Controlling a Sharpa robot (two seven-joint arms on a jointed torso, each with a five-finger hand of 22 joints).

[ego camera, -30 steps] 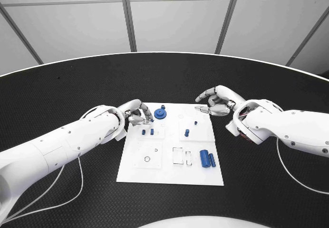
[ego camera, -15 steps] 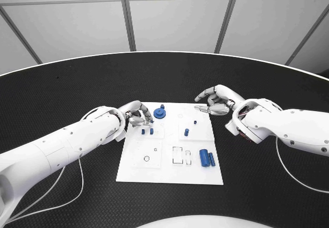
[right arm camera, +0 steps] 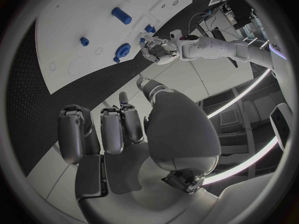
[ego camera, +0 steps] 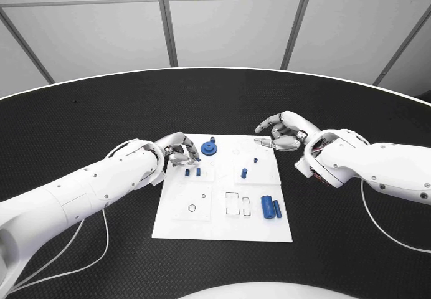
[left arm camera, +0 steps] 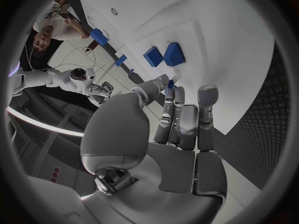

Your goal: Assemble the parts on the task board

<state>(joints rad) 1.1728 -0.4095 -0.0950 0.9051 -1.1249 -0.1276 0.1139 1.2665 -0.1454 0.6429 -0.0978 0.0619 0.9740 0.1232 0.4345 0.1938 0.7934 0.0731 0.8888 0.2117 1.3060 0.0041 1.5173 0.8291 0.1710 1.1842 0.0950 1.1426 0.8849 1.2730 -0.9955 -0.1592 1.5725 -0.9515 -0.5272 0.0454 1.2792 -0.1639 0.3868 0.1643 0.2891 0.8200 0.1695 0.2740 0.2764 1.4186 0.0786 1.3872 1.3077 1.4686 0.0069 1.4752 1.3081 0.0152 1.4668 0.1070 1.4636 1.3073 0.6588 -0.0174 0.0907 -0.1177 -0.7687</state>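
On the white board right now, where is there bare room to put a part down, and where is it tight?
The board is bare along its near edge, below the cut-outs and the two blue cylinders. Its far right corner, beside the right hand, is also free. The far left is crowded: the left hand sits by the round blue part and two small blue pieces.

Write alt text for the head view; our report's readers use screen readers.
A white task board lies on a black table between two white robot arms, the left hand at its far-left corner, the right hand beyond its far-right corner. Small blue parts lie on the board.
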